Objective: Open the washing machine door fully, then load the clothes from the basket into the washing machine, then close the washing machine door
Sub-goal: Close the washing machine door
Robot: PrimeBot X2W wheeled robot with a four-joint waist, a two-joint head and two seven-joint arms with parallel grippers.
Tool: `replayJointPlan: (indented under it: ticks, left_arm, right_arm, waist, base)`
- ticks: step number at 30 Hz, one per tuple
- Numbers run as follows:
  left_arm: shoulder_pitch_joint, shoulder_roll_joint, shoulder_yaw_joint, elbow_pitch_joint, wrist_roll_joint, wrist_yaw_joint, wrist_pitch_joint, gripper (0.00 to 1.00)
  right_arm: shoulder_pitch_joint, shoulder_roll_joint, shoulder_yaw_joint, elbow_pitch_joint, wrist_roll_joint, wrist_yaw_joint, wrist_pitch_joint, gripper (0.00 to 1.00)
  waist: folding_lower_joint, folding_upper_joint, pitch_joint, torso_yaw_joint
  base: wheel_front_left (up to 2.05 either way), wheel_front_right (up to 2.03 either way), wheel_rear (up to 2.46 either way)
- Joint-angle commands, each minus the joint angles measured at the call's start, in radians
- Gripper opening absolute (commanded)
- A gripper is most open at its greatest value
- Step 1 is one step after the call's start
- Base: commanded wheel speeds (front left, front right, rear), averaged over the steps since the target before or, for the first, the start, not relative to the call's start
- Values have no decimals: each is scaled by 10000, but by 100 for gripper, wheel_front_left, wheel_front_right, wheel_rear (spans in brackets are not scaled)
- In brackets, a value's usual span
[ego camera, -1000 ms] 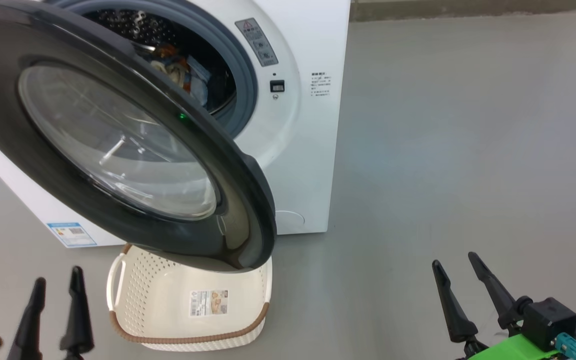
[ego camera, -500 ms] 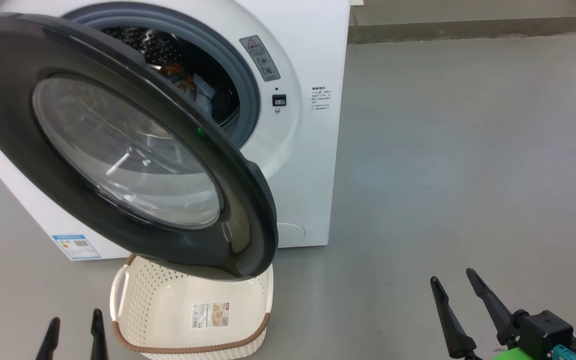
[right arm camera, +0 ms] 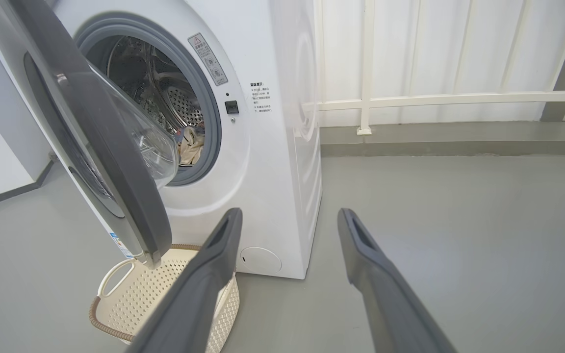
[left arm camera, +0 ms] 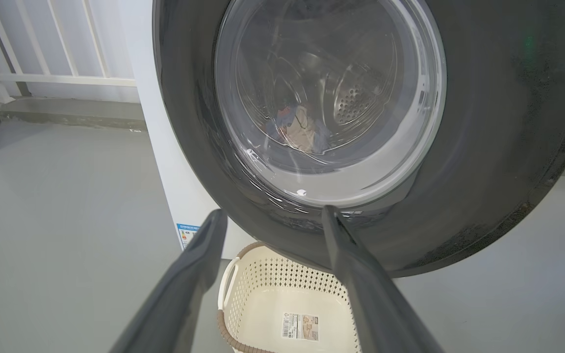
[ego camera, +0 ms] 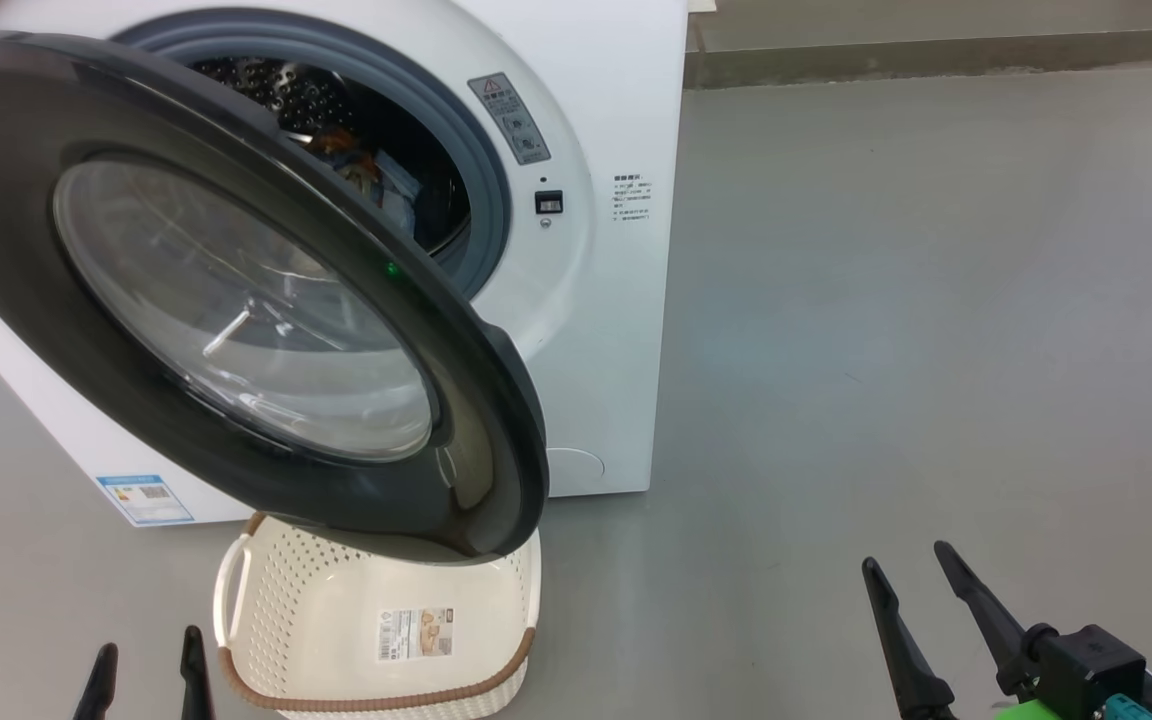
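Note:
The white washing machine (ego camera: 616, 300) stands on the floor with its black-rimmed glass door (ego camera: 236, 300) swung out about halfway. The clothes (ego camera: 366, 175) lie inside the steel drum, and show through the door glass (left arm camera: 302, 130) and past the door's edge (right arm camera: 192, 142). Below the door sits the cream basket (ego camera: 376, 640), holding only a label. My left gripper (ego camera: 148, 642) is open, low and left of the basket, pointing at the door's lower rim (left arm camera: 483, 147). My right gripper (ego camera: 904, 555) is open over bare floor, well right of the machine (right arm camera: 272, 171).
Grey floor (ego camera: 936, 300) stretches to the right of the machine. A low kerb (right arm camera: 459, 142) and a white railing (right arm camera: 434, 100) run along the wall behind. The door overhangs the far part of the basket (right arm camera: 155, 289).
The head camera has tilted, shifting the whole picture down a little. My left gripper has sunk toward the bottom edge of the head view. Door and basket look unmoved.

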Motion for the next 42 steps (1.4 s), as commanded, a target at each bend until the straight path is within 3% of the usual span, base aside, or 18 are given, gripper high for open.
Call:
replayJointPlan:
  ticks: [1, 11, 12, 13, 14, 15, 30, 42]
  left_arm:
    - [-435, 199, 307, -170, 88, 94, -148, 100]
    - [-511, 216, 228, -107, 121, 189, -212, 100]
    - [-518, 220, 217, -101, 127, 196, -219, 100]
    - [-527, 221, 207, -96, 134, 205, -229, 100]
    - [-527, 221, 207, -96, 134, 205, -229, 100]
    - [-535, 219, 194, -89, 135, 210, -236, 100]
    - [-842, 254, -98, -168, 365, 286, -400, 100]
    - [-1346, 108, -663, -478, 686, 290, -497, 100]
  right_arm:
    - [-124, -72, 186, -302, -194, 16, 40, 100]
    - [-154, -94, 132, -370, -429, 16, 77, 100]
    - [-163, -91, 118, -383, -434, 16, 63, 76]
    - [-173, -86, 109, -397, -438, 16, 56, 7]
    - [-173, -86, 109, -397, -438, 16, 56, 7]
    - [-174, -80, 115, -399, -424, 16, 77, 0]
    - [-786, -325, 391, 37, -313, 16, 290, 0]
    - [-3029, -769, 985, 1737, -5, 16, 22, 0]
  waist:
    - [0, 0, 2, -3]
    - [0, 0, 15, -17]
    - [0, 0, 20, -17]
    - [0, 0, 23, -16]
    - [0, 0, 23, -16]
    - [0, 0, 23, -13]
    - [0, 0, 334, 460]
    - [0, 0, 956, 1273]
  base:
    - [0, 0, 0]
    - [0, 0, 0]
    - [0, 0, 0]
    - [0, 0, 0]
    - [0, 0, 0]
    - [0, 0, 0]
    - [0, 0, 0]
    - [0, 0, 0]
